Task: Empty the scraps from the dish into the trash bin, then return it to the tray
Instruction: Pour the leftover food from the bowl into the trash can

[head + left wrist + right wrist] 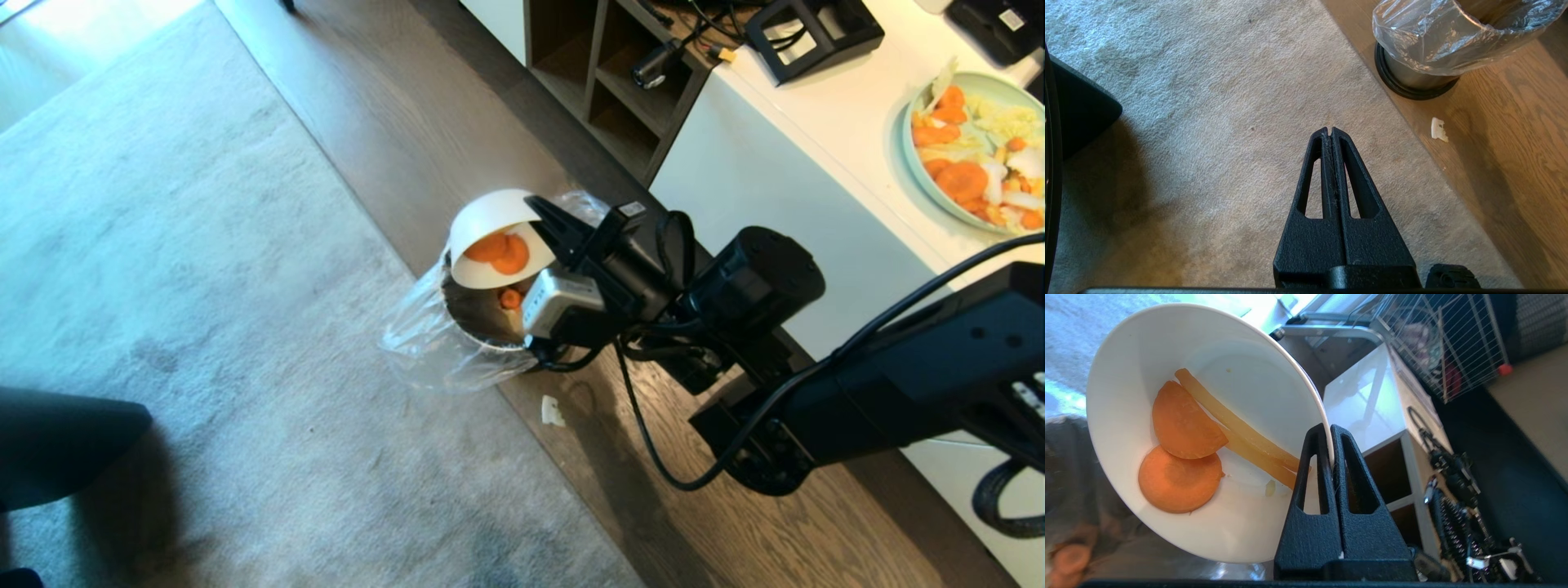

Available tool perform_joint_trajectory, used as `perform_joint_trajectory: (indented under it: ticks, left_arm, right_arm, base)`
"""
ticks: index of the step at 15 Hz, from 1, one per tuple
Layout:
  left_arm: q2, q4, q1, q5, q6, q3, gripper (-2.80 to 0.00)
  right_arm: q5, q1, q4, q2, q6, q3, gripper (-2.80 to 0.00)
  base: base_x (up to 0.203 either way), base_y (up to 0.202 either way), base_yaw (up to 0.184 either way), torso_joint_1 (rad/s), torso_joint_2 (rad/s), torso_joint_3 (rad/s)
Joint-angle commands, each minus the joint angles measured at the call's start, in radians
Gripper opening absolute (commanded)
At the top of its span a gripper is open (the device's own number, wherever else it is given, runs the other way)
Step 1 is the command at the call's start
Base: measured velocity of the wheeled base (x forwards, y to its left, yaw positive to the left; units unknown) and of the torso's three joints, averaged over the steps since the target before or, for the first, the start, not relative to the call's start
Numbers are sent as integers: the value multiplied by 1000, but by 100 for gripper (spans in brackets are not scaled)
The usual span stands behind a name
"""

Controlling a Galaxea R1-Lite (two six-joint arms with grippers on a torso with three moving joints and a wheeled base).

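A: Where was the dish (490,219) at that point?

B: Tipped steeply over the mouth of the trash bin (478,322), pinched by its rim in the right hand (545,214), which was clamped tight on the bowl's wall at about three o'clock of the dish in the head view. Some scraps (1182,447) clung inside: two carrot rounds and a couple of pale sticks. A few pieces lay in the bin already.

A: So how should the pour have been finished?

B: I'd judge a steeper roll of the wrist, perhaps a small shake, keeping the low lip inside the liner's ring (the slices looked stuck to the glaze).

A: And the room around it?

B: A white cabinet (751,180) stood close at three o'clock of the bin, the carpet (204,286) edge at nine. One scrap (552,411) lay on the wood floor at about five o'clock, so spill was a real risk. The liner bag (1433,36) bulged loosely past the rim. The left hand (1329,131) hung over the carpet, fingers pressed together, holding nothing.

A: The tray?

B: Not in sight.
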Motion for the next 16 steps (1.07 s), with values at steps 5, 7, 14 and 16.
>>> perform_joint_trajectory:
  ticks: [5, 7, 14, 16]
  left_arm:
    - [0, 0, 0, 1, -1, 0, -280]
    - [0, 0, 0, 1, -1, 0, -280]
    - [0, 0, 0, 1, -1, 0, -280]
    - [0, 0, 0, 1, -1, 0, -280]
  right_arm:
    - [161, -18, -47, -6, -33, -103, -280]
    - [207, -18, -46, -24, -40, -106, -280]
    - [281, -18, -48, -78, -109, -97, -280]
    - [296, -16, -46, -87, -117, -93, -280]
  base:
    - [0, 0, 0, 0, 0, 0]
    - [0, 0, 0, 0, 0, 0]
    - [0, 0, 0, 0, 0, 0]
    - [0, 0, 0, 0, 0, 0]
